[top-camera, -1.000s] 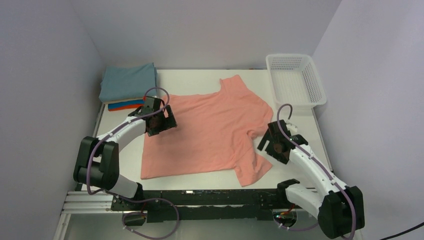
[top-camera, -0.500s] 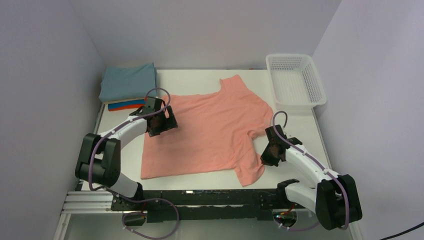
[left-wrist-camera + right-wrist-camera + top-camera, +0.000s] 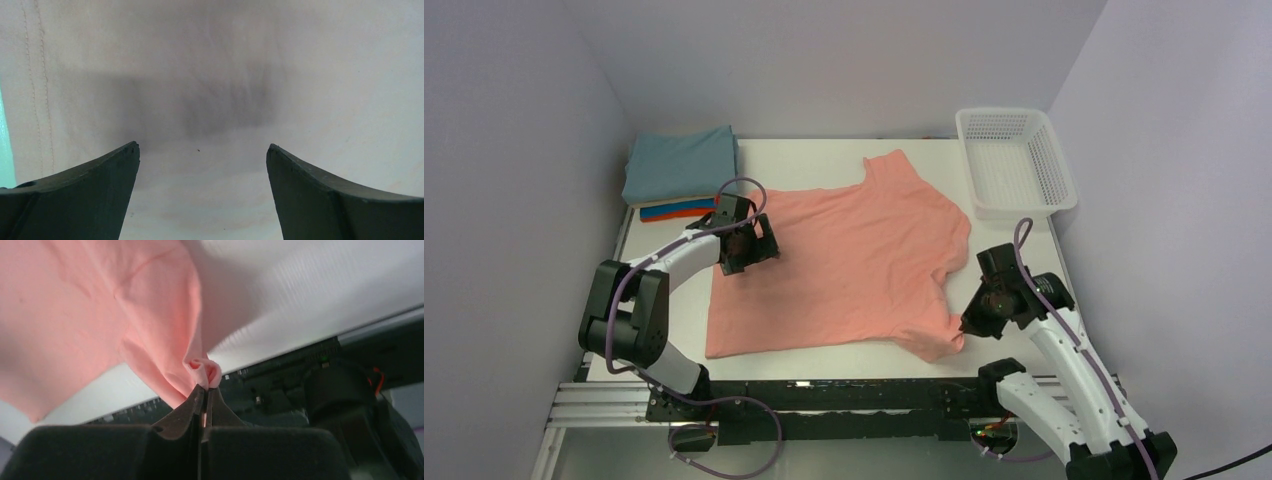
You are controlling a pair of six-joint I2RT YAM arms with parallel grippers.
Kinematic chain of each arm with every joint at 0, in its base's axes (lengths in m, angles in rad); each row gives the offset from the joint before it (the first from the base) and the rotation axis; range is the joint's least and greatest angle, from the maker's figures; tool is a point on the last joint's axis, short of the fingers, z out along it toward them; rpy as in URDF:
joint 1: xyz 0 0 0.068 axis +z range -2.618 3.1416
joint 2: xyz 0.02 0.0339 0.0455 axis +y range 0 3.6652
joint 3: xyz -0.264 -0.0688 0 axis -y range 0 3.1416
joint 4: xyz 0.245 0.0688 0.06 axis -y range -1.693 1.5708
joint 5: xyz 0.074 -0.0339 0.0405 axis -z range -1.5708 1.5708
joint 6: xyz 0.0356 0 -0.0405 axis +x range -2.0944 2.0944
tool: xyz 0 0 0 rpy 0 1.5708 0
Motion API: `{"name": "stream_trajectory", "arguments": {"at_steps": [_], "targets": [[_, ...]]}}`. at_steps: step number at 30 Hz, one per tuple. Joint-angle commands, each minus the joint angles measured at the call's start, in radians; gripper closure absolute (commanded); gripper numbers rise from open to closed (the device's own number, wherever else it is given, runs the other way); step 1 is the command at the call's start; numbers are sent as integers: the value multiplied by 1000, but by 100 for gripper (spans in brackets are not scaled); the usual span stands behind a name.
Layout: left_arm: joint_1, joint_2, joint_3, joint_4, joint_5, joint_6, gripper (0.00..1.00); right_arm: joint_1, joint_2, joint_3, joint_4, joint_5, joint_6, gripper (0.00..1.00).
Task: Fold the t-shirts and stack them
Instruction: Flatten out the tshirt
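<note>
A salmon-pink t-shirt (image 3: 844,265) lies spread flat over the middle of the table. My right gripper (image 3: 967,327) is shut on the hem of its near right sleeve and holds that cloth lifted off the table; in the right wrist view the pinched fold (image 3: 202,371) bunches just above the closed fingertips (image 3: 192,402). My left gripper (image 3: 746,246) hovers open over the shirt's bottom hem end, its two fingers (image 3: 85,192) wide apart above flat cloth (image 3: 210,100). A stack of folded t-shirts (image 3: 679,165), teal on top with blue and orange-red edges below, sits at the back left corner.
A white mesh basket (image 3: 1014,160) stands at the back right corner. The table's near edge with the black rail (image 3: 844,395) runs just below the shirt's side. Walls close in on the left and right.
My right gripper closed on the near right sleeve and pulled it up and toward the near edge. The left gripper stayed put, open.
</note>
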Motion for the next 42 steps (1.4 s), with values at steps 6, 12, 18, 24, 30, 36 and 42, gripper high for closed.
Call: {"name": "stream_trajectory", "arguments": {"at_steps": [6, 12, 18, 24, 30, 36, 42], "targets": [[-2, 18, 50, -23, -43, -12, 1, 134, -96, -114, -275, -366, 167, 100], [-2, 41, 78, -49, -54, -10, 1, 207, -82, -49, -275, -252, 239, 73], [-1, 46, 89, -45, -45, -4, 1, 206, 75, 182, -248, 149, 141, 1], [-1, 36, 114, -39, -28, -2, 1, 206, 184, 204, 74, 282, 2, 0], [-1, 87, 182, -17, 22, 21, 1, 154, 409, 115, 639, 262, -167, 0], [2, 236, 255, -11, 49, 32, 1, 24, 737, 175, 885, 204, -282, 0], [33, 402, 406, -74, 71, 42, 0, -34, 984, 287, 998, 108, -336, 0]]}}
